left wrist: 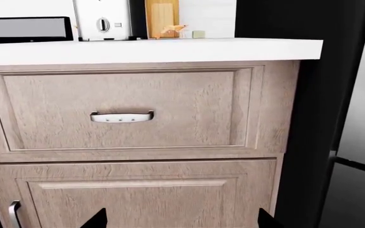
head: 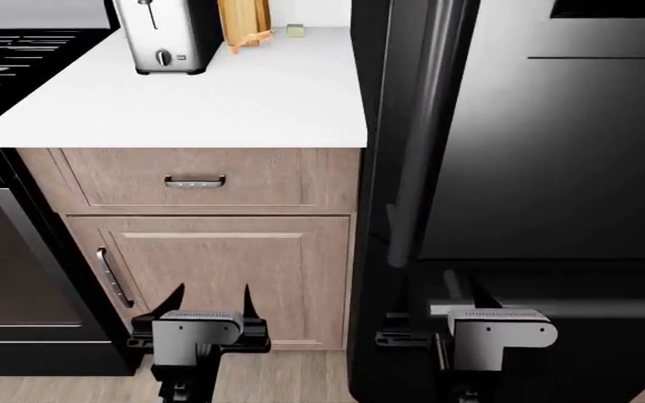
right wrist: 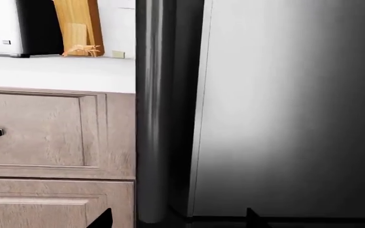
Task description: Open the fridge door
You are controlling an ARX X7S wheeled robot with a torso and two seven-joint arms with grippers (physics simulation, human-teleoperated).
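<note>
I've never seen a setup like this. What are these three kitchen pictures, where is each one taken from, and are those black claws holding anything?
These are simulator renders from a wheeled robot with two arms. One camera sits on its head, looking down at both arms: the left gripper faces a wooden cabinet, the right gripper faces the black fridge. The other two cameras ride on the wrists; only the black fingertips show at their lower edges. Both claws are open and hold nothing. On the white countertop stand a toaster and a wooden cutting board. The job is to open the fridge door by its long vertical handle, which neither gripper touches yet.
</note>
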